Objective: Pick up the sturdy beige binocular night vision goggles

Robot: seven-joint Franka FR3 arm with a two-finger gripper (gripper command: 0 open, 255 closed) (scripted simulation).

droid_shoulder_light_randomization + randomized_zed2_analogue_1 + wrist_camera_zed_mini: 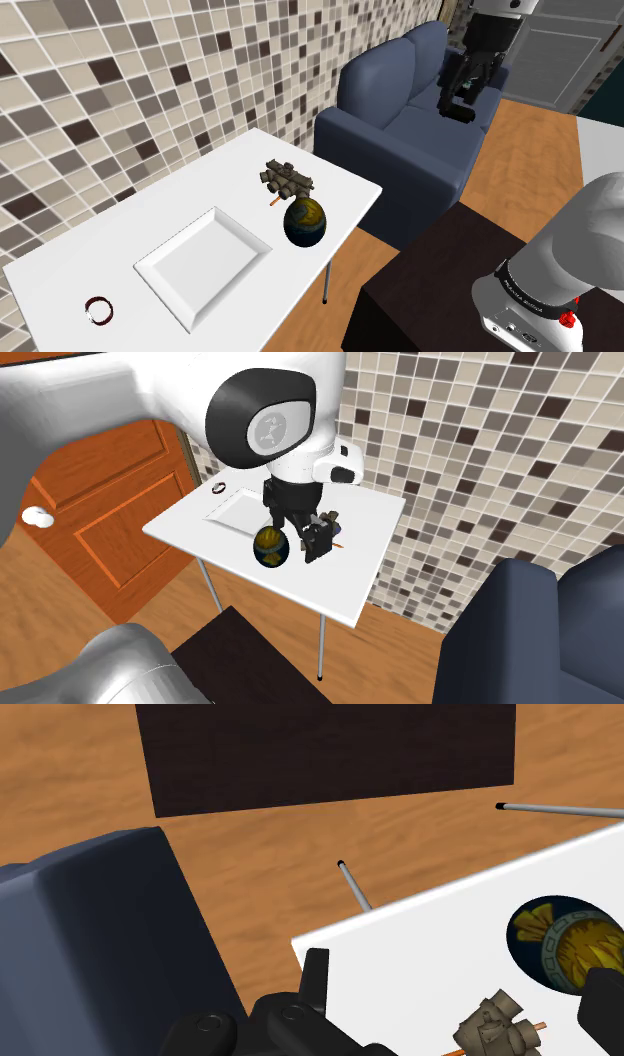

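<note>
The beige-brown binocular goggles [288, 180] lie on the white table [100, 265] near its sofa-side end, next to a dark globe-patterned egg [306, 221]. My black gripper [460, 103] hangs open high near the sofa-side end of the table, holding nothing. In the wrist view the goggles [495, 1026] show far below, between my spread fingers [316, 972], with the egg [562, 944] beside them. In the second exterior view the gripper [312, 542] partly hides the goggles [333, 520].
A white square tray [205, 265] sits mid-table, and a small dark ring [98, 310] lies near the far corner. A thin orange pencil [275, 200] lies by the goggles. The dark stand [430, 290] is beside the table. A tiled wall backs the table.
</note>
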